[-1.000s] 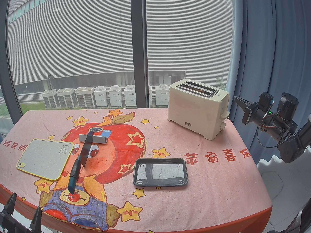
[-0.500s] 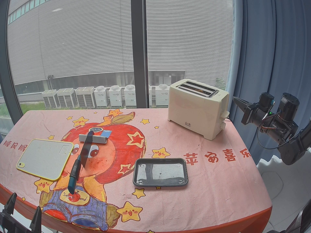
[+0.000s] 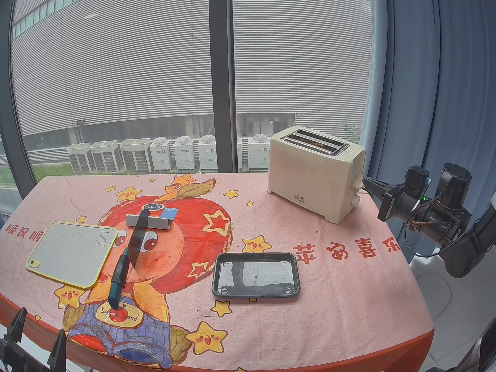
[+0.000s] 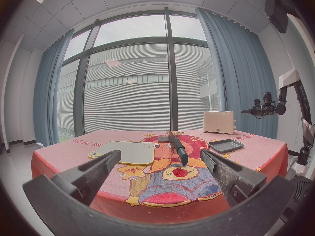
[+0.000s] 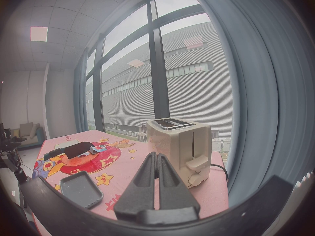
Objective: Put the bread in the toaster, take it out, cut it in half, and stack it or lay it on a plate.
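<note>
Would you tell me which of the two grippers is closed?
The right gripper, fingers pressed together near the toaster; the left gripper is spread open.

Black right arm (image 3: 467, 236), cylindrical joints (image 3: 454, 177), black cables (image 3: 412, 241), green light (image 3: 424, 199), dark tapered tool (image 3: 368, 182).

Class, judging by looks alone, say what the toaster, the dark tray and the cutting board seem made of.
Toaster: likely cream plastic, smooth satin shell, metal-looking slot rims.
Dark tray: glossy, mirrors the window; metal or plastic, unclear.
Cutting board: probably plastic, matte grey face, yellow edge.
</note>
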Motion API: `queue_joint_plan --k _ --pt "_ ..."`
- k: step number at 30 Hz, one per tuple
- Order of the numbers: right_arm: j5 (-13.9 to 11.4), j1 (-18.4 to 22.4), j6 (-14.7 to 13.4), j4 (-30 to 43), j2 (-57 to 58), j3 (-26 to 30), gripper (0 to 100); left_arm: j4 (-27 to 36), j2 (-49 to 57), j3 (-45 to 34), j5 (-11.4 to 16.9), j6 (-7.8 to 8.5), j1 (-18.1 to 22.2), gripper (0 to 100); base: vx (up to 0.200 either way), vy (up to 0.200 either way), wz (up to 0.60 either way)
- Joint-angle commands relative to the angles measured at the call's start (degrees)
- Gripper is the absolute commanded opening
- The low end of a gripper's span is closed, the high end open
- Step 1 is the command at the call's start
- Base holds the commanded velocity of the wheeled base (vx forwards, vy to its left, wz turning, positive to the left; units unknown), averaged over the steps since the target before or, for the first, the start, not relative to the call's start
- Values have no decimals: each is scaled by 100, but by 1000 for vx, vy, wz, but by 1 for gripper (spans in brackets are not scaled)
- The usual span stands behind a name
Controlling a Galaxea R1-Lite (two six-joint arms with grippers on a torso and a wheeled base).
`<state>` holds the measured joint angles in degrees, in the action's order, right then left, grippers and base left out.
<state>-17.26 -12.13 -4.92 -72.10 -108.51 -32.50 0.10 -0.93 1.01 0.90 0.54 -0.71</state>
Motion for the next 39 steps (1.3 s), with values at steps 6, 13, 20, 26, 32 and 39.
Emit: queue_joint_plan --k 6,13,20,26,32,39 --pt "-49 -44 79 -15 -100 200 0 -1 93 -92 -2 -1 0 100 0 0 0" --pt "4 -176 185 -59 -285 306 0 -1 93 -92 -2 -1 0 100 0 0 0" --pt "91 -167 299 -94 -461 323 0 -1 93 -92 -2 -1 0 100 0 0 0" --pt "109 -167 299 -41 -645 332 0 -1 93 -92 -2 -1 0 100 0 0 0" --pt "162 -105 299 -94 -821 271 0 -1 93 -92 6 -1 0 100 0 0 0" --pt "452 -97 211 -6 -962 68 0 -1 93 -92 -2 -1 0 100 0 0 0"
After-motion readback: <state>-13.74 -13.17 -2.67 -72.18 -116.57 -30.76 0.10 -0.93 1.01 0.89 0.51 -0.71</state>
